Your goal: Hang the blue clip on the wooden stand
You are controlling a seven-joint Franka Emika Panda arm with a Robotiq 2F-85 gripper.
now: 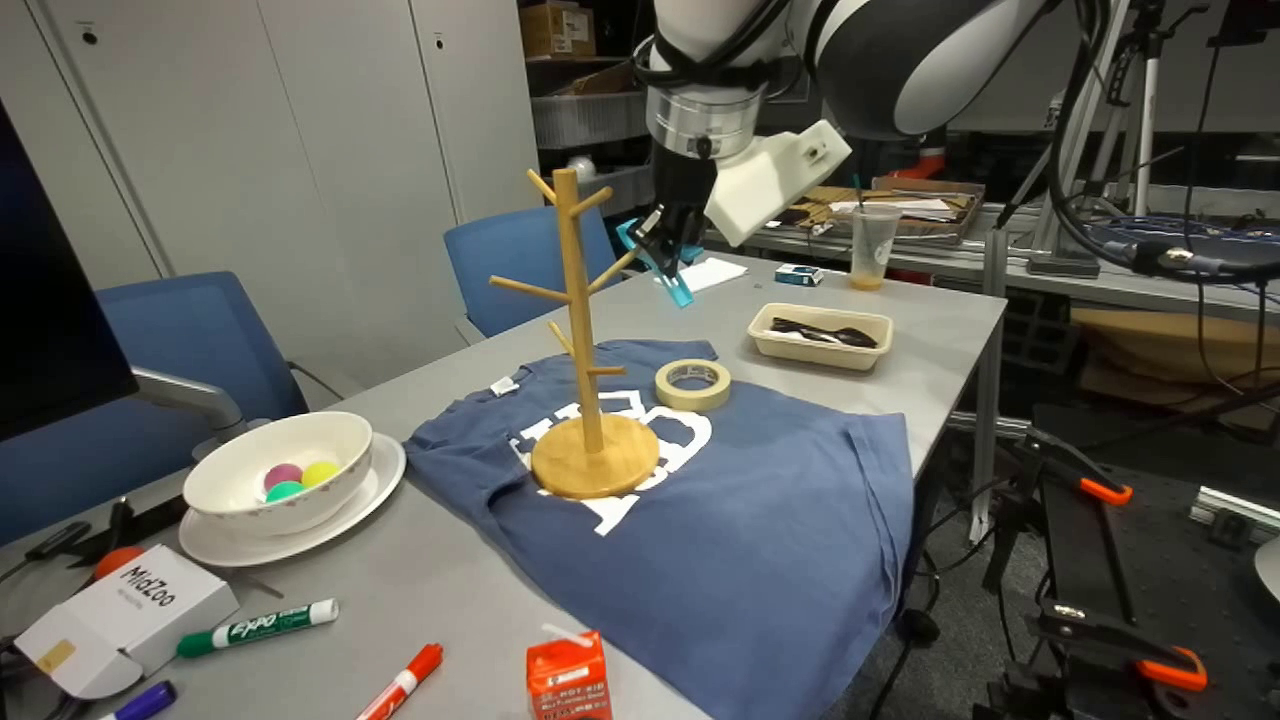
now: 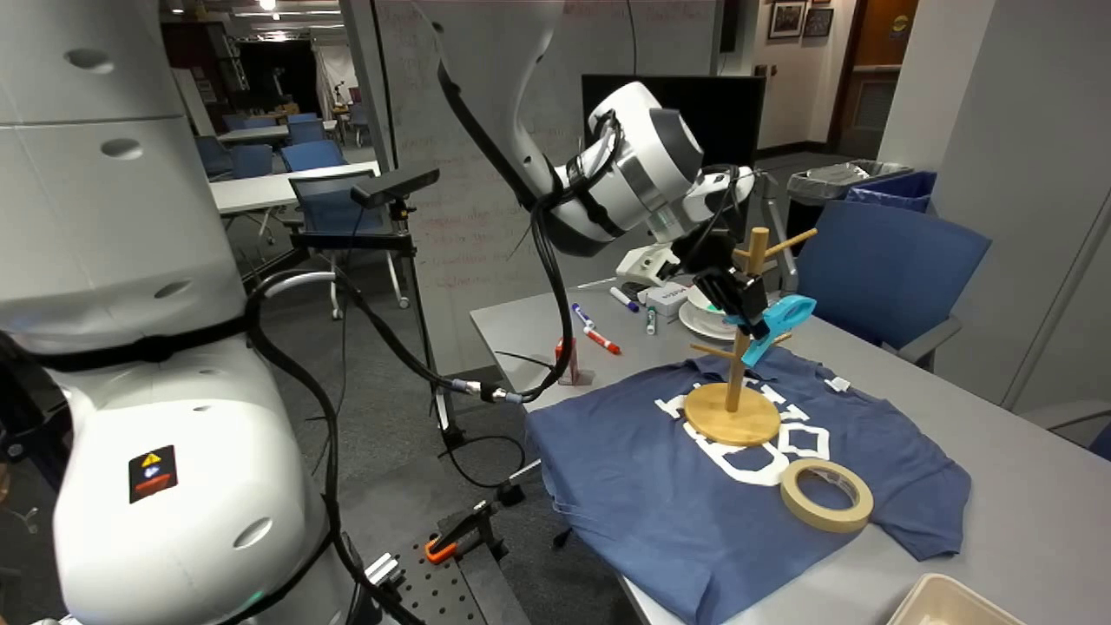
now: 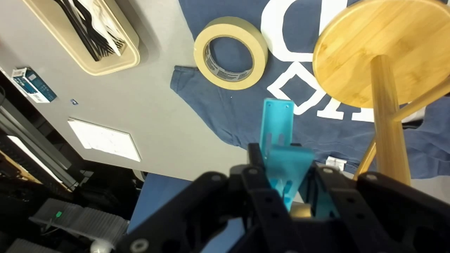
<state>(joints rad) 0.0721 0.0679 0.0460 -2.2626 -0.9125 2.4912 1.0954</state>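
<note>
You have smooth plastic in the blue clip [image 3: 289, 161], satiny grained wood in the wooden stand [image 3: 383, 82], matt cloth in the shirt [image 1: 740, 520], papery tape [image 3: 228, 28] and a glossy bowl [image 1: 325, 503].

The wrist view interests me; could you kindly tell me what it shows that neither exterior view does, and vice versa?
Only the wrist view makes out pinholes near one tip of the blue clip and a green spot in the background.

Only the exterior views, both of them, show the bowl, red carton and red marker.

All three share the gripper holding the blue clip, the wooden stand, the shirt and the roll of tape.
</note>
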